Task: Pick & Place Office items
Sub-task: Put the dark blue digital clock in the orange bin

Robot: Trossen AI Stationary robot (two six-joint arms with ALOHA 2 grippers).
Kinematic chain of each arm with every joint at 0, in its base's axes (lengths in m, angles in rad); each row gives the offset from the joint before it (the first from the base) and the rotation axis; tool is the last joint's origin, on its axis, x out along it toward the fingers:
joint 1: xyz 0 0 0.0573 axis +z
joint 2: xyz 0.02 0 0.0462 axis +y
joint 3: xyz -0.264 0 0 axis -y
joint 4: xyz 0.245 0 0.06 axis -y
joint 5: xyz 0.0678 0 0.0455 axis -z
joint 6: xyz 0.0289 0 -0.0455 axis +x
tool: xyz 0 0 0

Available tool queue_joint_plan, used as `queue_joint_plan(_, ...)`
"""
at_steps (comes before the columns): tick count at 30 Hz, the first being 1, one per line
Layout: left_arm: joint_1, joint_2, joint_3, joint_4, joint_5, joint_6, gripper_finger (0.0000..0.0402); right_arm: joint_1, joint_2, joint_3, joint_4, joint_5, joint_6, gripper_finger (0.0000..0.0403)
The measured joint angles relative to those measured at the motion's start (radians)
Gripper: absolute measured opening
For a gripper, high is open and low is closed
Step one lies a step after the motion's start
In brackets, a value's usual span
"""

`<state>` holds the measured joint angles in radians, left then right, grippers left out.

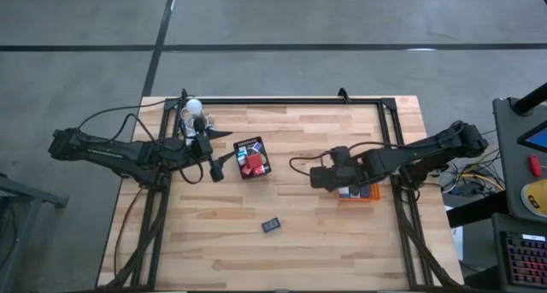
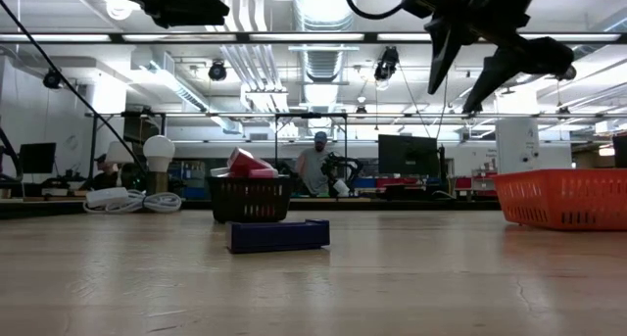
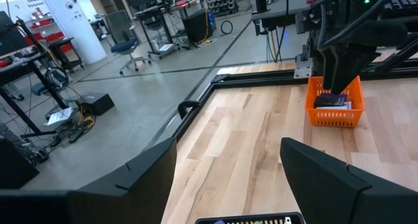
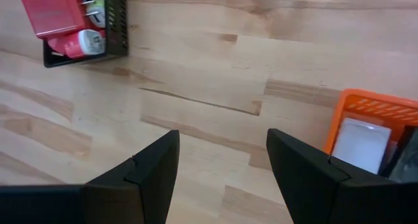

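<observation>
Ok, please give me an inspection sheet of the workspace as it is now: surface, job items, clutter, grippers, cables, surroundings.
Surface: wooden table in a black frame, mostly bare.
Job's things: black tray holds red, pink and white items; orange tray holds a white item and dark ones; one dark flat item lies loose on the table.
Clutter: white bulb at the far left corner.
Grippers: left gripper open, beside the black tray, empty; right gripper open, raised beside the orange tray, empty.
Cables: cords coiled by the bulb.
Surroundings: a person far behind the table; desks and monitors.
</observation>
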<state>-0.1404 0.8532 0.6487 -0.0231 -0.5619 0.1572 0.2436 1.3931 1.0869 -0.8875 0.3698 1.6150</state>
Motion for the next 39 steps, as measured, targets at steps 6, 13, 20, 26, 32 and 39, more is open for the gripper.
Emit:
queue_joint_plan(6,0.000,0.000,0.000,-0.001,0.000,0.000,0.0275,-0.003,0.026,0.038,-0.030,0.000,-0.004,0.0226)
queue_joint_plan(13,0.000,0.000,0.000,-0.003,0.000,0.000,0.0275,-0.014,0.031,0.054,-0.021,0.006,-0.051,0.0226)
queue_joint_plan(20,0.000,0.000,0.000,-0.004,0.000,0.000,0.0275,-0.029,0.051,0.054,-0.002,0.006,-0.064,0.0226)
queue_joint_plan(26,0.000,0.000,0.000,-0.004,0.000,0.000,0.0275,-0.036,0.061,0.054,0.009,0.000,-0.064,0.0226)
queue_joint_plan(32,0.000,0.000,0.000,-0.004,0.000,0.000,0.0275,-0.035,0.065,0.054,0.028,-0.003,-0.066,0.0226)
queue_joint_plan(39,0.000,0.000,0.000,-0.004,0.000,0.000,0.0275,-0.035,0.066,0.054,0.065,-0.003,-0.109,0.0226)
